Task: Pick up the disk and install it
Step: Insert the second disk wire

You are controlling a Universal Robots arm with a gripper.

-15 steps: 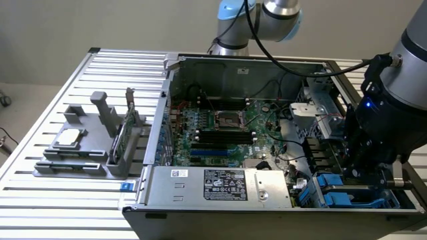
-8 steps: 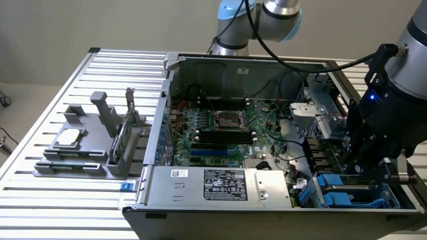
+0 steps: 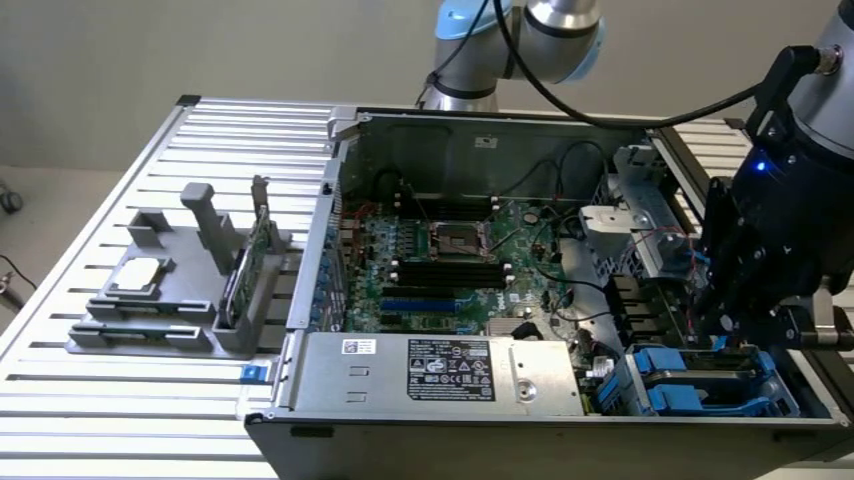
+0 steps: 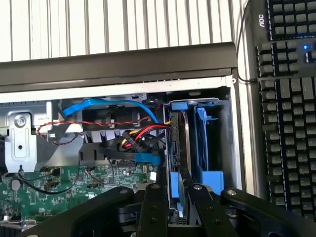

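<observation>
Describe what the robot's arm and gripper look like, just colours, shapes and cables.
The arm has silver-grey rounded joints with light blue caps, and a black cable running along it. The gripper is a bulky black unit with a small blue light; its black fingers are flat metal links joined by silver screws.

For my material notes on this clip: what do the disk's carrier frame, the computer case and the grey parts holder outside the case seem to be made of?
Carrier frame: likely plastic, uniform matte blue with moulded tabs. Computer case: looks like sheet metal, dull silver-grey with folded edges and punched holes. Parts holder: probably plastic, perhaps printed, an even matte grey with blocky upright posts; the look leaves this open.
</observation>
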